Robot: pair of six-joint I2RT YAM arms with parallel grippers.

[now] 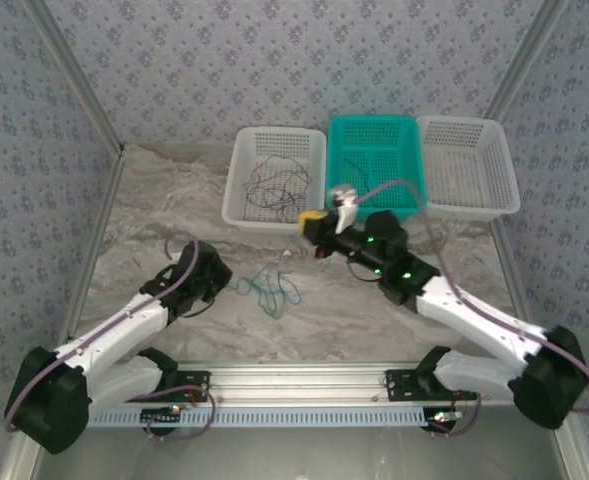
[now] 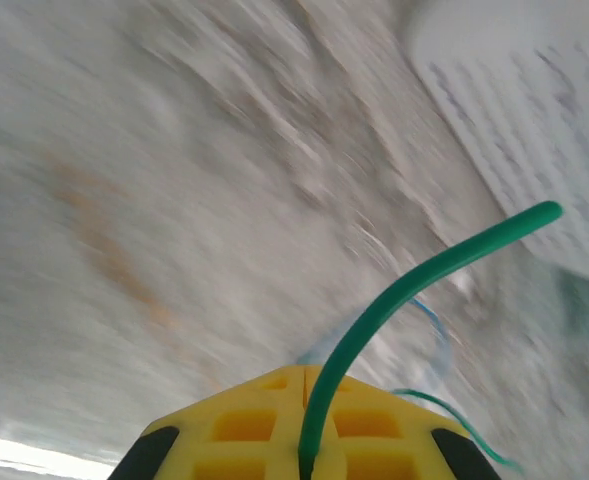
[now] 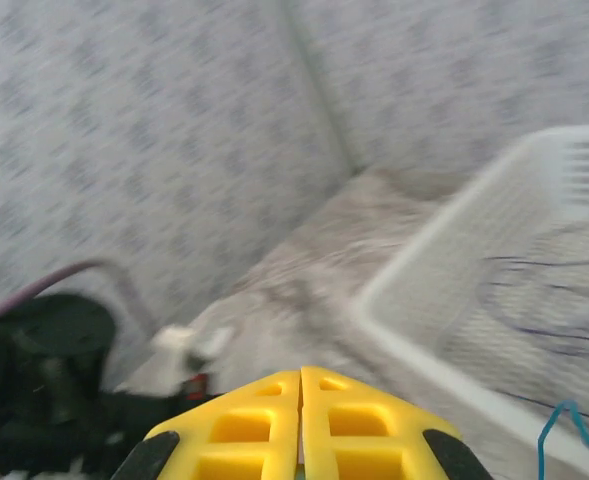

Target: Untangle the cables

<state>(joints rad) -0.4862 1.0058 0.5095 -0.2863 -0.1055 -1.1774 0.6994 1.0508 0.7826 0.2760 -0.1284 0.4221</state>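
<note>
The landmark taken here is the white perforated plastic basket (image 1: 236,185) at the left end of a row of three. In it a thin dark purplish-black cable (image 1: 274,185) is seen lying alone in loose loops, so one wire is judged to be already sorted. The teal perforated plastic basket (image 1: 374,123) beside it is seen to hold a thin dark wire, and the second white perforated basket (image 1: 506,170) beyond that is not seen to hold any wire, though their floors are hard to read. On the marbled grey table (image 1: 154,200), just in front of the landmark basket, a thin teal-green cable (image 1: 267,292) and a thin blue cable (image 1: 286,281) are found crossed over each other in a small squiggle. The yellow-fingered left gripper (image 2: 304,400) is clamped on the teal-green cable, which is seen arching up out of its tips in the left wrist view, with the blue cable (image 2: 440,338) lying behind it. The yellow-fingered right gripper (image 1: 314,218) is held at the landmark basket's front right corner, its fingers pressed together; whether anything is pinched there cannot be told. The task is judged to be roughly a third done: the two coloured wires are yet to be separated and placed.
</note>
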